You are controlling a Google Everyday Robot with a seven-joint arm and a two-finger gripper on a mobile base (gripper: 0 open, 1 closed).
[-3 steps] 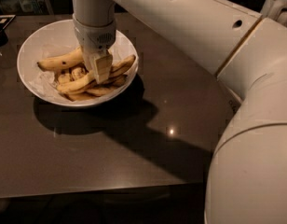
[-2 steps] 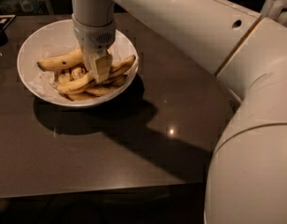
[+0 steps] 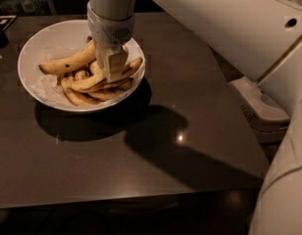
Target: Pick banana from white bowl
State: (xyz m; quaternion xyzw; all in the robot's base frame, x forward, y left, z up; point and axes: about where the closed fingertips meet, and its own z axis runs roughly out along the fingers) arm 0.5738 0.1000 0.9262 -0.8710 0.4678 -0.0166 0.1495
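Note:
The white bowl [image 3: 40, 89] stands at the back left of the dark table and holds several bananas. The banana [image 3: 94, 81], long, smooth and yellow, lies across the bowl's right half with its tip near the right rim. My gripper [image 3: 111, 71] reaches straight down from the white arm into the bowl. It sits right over the middle of this banana and hides part of it. A second long banana [image 3: 67, 62], with black specks and a dark stem, lies at the back of the pile, left of the gripper.
Shorter brown-spotted bananas [image 3: 80, 98] lie at the front of the bowl. The dark glossy table [image 3: 156, 146] stretches to the front and right. My white arm and body [image 3: 268, 82] fill the right side. Dark items stand at the back left corner [image 3: 1, 26].
The gripper has shifted slightly to the right and stays low among the bananas. The bowl lies as before, but the banana under the gripper has shifted to the right.

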